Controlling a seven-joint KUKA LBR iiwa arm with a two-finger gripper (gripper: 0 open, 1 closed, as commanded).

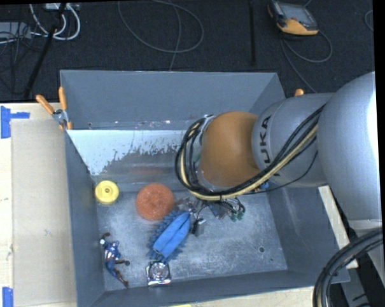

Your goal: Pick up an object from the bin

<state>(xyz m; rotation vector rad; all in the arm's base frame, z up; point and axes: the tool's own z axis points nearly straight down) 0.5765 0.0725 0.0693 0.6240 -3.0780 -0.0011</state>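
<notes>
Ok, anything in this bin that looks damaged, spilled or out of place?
Nothing stands out. The yellow disc, orange ball, blue brush, small blue figure and shiny round piece lie loose on the floor of the bin, which has pale scuff marks. The gripper is beside the brush's upper end.

You have one readable marking: dark capital letters "UKA", part of the KUKA brand name. They are turned on their side on the silver casing of the arm, right next to its orange cover, above the right half of the bin.
</notes>
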